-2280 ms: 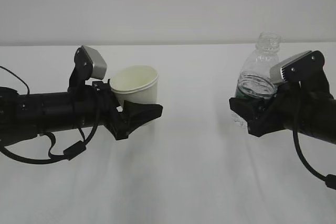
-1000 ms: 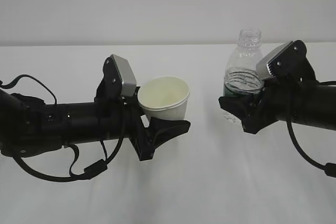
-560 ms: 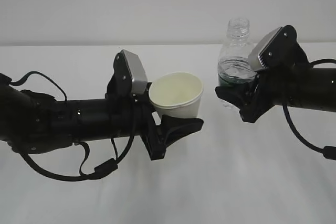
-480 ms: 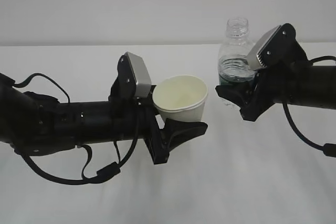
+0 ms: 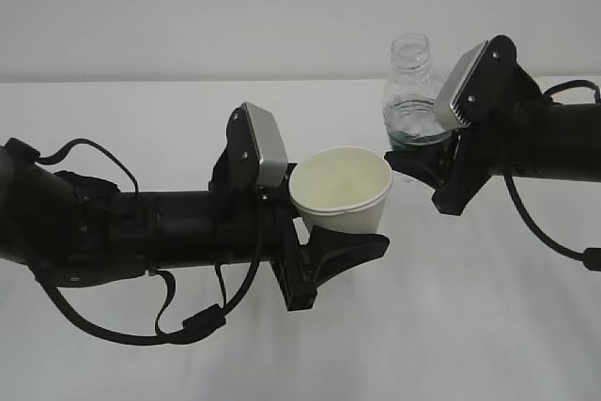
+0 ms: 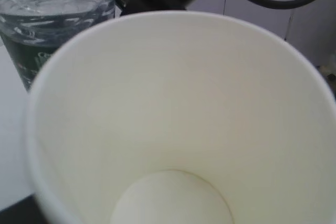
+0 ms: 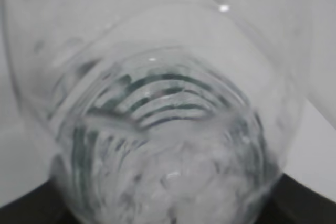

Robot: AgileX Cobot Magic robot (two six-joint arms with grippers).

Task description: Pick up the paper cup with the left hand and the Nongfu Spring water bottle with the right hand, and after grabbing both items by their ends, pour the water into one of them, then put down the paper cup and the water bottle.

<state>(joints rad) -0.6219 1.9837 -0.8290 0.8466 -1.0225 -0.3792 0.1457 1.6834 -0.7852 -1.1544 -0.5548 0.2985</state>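
A: What is on the left?

B: The left hand (image 5: 343, 249). Its black jaws pinch the paper cup (image 5: 342, 191) near the bottom. The cup is up off the table (image 5: 451, 326), and its mouth faces up. It looks dry and empty inside.

A: And to the right of the cup?

B: The water bottle (image 5: 413, 91). The right hand (image 5: 434, 174) squeezes it low down, around the green label. The bottle stands tall, with its open top pointing up. It has no cap. Some water (image 5: 409, 125) sits low inside it.

A: How close is the bottle to the cup?

B: Very near, just beside it. The bottle is to the right of the cup and a bit farther back. Its top is higher than the cup's rim.

A: So what matters next?

B: I think the bottle must tip left, toward the cup. The right hand would do that, because it holds the bottle. The top has to come over the cup's mouth, or water could fall on the table.
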